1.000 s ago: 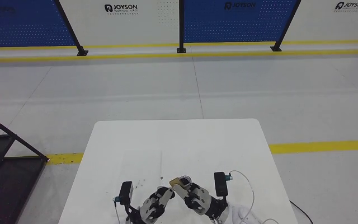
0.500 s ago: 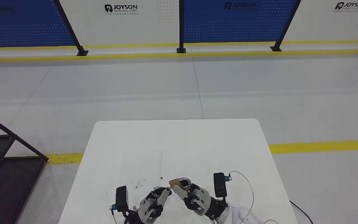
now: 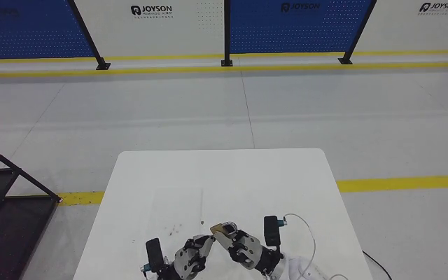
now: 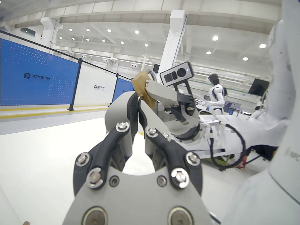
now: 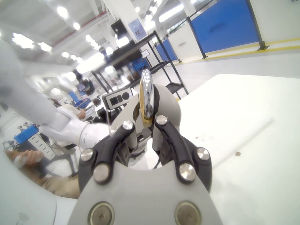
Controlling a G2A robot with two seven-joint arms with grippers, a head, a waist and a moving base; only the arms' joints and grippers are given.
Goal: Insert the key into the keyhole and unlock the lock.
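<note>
A brass padlock [image 3: 220, 227] with a chrome shackle [image 5: 147, 90] is held just above the near part of the white table [image 3: 217, 175]. My right gripper [image 5: 146, 112] is shut on the padlock's brass body [image 5: 142, 115], shackle pointing back toward the wrist. My left gripper [image 4: 138, 100] is shut on a small metal key [image 4: 140, 97], whose tip sits at the padlock's lower end [image 4: 140, 81]. From above, the left gripper [image 3: 203, 242] and right gripper [image 3: 227, 236] meet tip to tip near the table's front edge.
Small dark crumbs [image 3: 172, 227] lie on the table just left of the grippers. A thin white cable [image 3: 308, 234] loops beside the right arm. Beyond the table's far edge are grey floor, yellow lines and blue barrier panels [image 3: 294, 24].
My left wrist has drawn back a little toward the table's near edge and turned. The right gripper with the padlock has shifted slightly left. Both stay shut.
</note>
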